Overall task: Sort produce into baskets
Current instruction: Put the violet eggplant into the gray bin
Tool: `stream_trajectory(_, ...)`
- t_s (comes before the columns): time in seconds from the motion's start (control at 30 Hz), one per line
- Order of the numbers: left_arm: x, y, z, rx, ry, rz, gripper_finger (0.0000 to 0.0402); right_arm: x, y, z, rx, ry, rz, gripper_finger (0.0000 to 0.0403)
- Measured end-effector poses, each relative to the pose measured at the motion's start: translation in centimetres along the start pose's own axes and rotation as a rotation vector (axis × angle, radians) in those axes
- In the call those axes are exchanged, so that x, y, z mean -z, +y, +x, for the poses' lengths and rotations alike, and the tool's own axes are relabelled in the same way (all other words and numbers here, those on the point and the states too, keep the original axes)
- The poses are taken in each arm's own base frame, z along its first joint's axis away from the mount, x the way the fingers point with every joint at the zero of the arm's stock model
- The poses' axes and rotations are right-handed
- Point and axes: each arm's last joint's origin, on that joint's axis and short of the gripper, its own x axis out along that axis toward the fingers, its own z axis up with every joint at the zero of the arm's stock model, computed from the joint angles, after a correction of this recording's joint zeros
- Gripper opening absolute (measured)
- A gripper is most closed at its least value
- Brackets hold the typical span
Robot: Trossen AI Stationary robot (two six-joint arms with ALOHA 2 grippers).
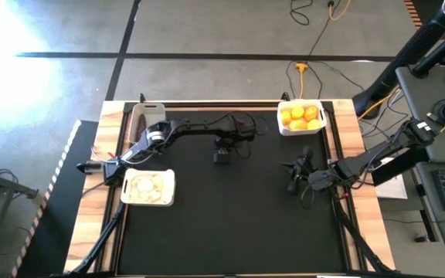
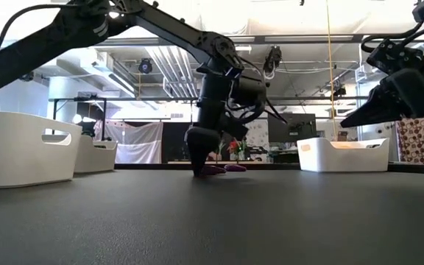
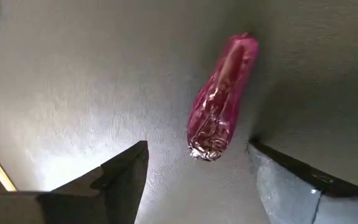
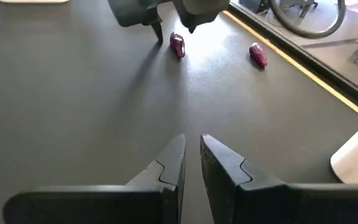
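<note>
Eggplant [image 3: 219, 99] lay on table [image 1: 230, 232] mid-back, between spread fingers of left claw [image 1: 221, 157], not gripped. Second eggplant [image 4: 258, 55] lay nearby. Right claw [image 1: 293, 185] hovered right, fingers together, empty.

We see a glossy, wrinkled purple eggplant [image 3: 219, 99] on a matt black mat [image 1: 230, 224] with a fine grain. The baskets [image 2: 22, 147] look like smooth white plastic; the table edge [image 1: 91, 201] is pale wood.
</note>
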Motion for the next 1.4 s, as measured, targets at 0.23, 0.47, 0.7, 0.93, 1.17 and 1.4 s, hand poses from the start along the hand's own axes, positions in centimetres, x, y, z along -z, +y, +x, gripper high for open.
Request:
stream_trajectory(0.23, -0.3, -0.1, -0.2, 0.001, -0.019, 0.159, 0.0231, -0.2, 0.0, 0.0, -0.001, -0.016, 0.006, 0.0043)
stream_trajectory(0.47, -0.4, -0.2, -0.1, 0.038, -0.042, 0.280, 0.0170, -0.2, 0.0, 0.0, 0.000, -0.016, 0.004, 0.0043)
stream_trajectory(0.7, -1.2, 0.2, -1.0, 0.036, -0.114, 0.192, 0.0078, -0.2, 0.0, 0.0, 0.000, -0.016, 0.003, 0.0043)
stream_trajectory(0.93, -0.6, 0.7, -3.8, 0.054, -0.077, 0.055, 0.0021, -0.2, 0.0, 0.0, 0.000, -0.016, 0.003, 0.0043)
stream_trajectory(1.17, 1.8, 1.7, -7.1, 0.081, -0.005, -0.087, 0.0020, -0.2, 0.0, 0.0, 0.000, -0.015, 0.003, 0.0043)
stream_trajectory(1.4, 6.5, 4.1, -8.0, -0.029, 0.084, -0.185, 0.0019, 0.0, 0.1, 0.1, -0.007, 0.000, 0.011, 0.0043)
